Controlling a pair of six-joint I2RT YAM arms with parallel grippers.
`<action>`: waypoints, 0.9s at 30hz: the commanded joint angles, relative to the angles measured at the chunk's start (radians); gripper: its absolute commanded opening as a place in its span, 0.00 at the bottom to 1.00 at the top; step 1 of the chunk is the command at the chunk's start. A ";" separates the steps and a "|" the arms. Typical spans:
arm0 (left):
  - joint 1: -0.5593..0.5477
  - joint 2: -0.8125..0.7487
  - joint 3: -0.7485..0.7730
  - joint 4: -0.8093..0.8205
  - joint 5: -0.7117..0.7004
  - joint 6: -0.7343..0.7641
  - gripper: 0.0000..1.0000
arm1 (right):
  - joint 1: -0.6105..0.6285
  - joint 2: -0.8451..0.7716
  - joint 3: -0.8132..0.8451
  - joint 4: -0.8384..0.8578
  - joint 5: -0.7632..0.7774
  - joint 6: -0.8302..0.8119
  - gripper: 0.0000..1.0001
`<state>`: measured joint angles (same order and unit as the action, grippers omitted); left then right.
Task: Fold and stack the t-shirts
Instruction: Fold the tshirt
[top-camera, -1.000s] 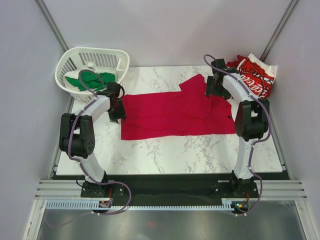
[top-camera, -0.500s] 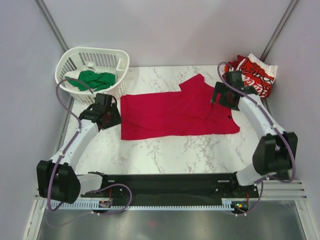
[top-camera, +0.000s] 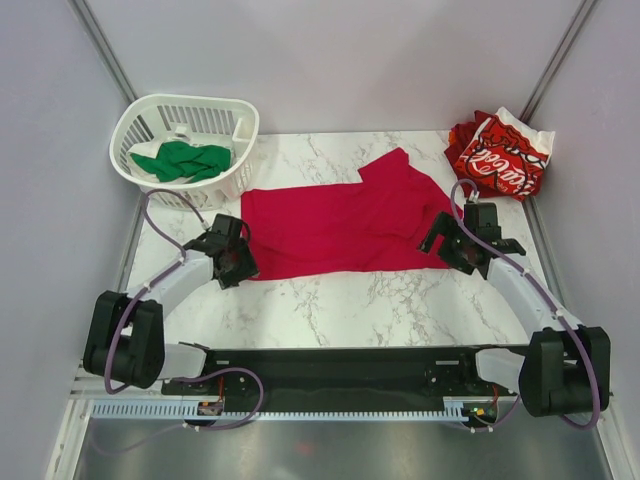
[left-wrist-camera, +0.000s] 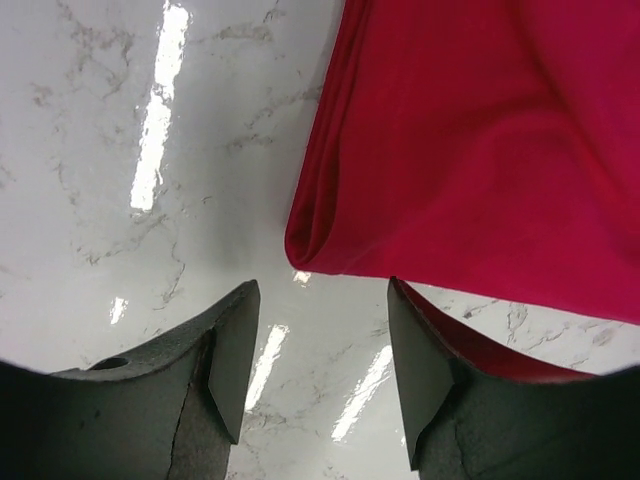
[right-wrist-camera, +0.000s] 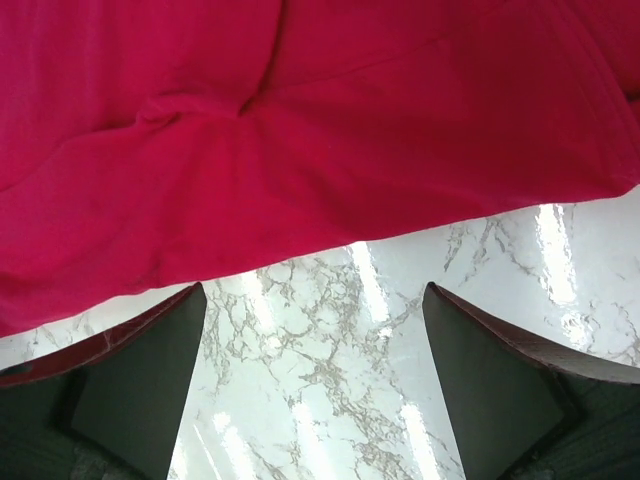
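The crimson-red t-shirt (top-camera: 350, 225) is right in front of both sets of jaws, but neither one has hold of it. The left gripper (left-wrist-camera: 322, 290) has its jaws partly apart with only bare marble in the gap. The shirt's near-left corner (left-wrist-camera: 300, 250), which looks doubled over into a soft rolled edge, sits just past the fingertips, and the near hem runs off behind the right-hand finger. The right gripper (right-wrist-camera: 312, 295) is spread really wide, again with nothing but tabletop between the jaws, and the shirt's near hem (right-wrist-camera: 330, 240) lies just beyond them with a few creases bunching toward a pucker. From the top camera, the left gripper (top-camera: 238, 265) is low at the shirt's near-left corner and the right gripper (top-camera: 447, 245) is at its near-right corner, both arms stretched out low over the marble table (top-camera: 340, 300). The shirt itself is laid out flat-ish across the middle of the table, one sleeve poking toward the far side. The red-and-white t-shirt (top-camera: 500, 160) with the white script is in a heap at the far right corner, well apart from the grippers. The green t-shirt (top-camera: 185, 160) is crumpled inside the white slatted basket (top-camera: 185, 100) at the far left corner.
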<state>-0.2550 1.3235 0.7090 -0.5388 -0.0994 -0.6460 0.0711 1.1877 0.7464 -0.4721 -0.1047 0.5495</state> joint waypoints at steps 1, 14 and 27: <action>-0.006 0.025 -0.011 0.120 -0.036 -0.060 0.62 | -0.011 -0.016 -0.030 0.061 -0.059 0.006 0.97; 0.006 0.195 0.063 0.143 -0.088 -0.034 0.37 | -0.060 0.073 -0.025 0.124 -0.130 0.001 0.98; 0.025 0.212 0.064 0.152 -0.083 -0.018 0.02 | -0.255 0.107 -0.097 0.127 -0.038 0.046 0.94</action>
<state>-0.2371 1.5208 0.7956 -0.4412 -0.1696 -0.6647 -0.1223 1.2755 0.6594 -0.3740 -0.1600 0.5758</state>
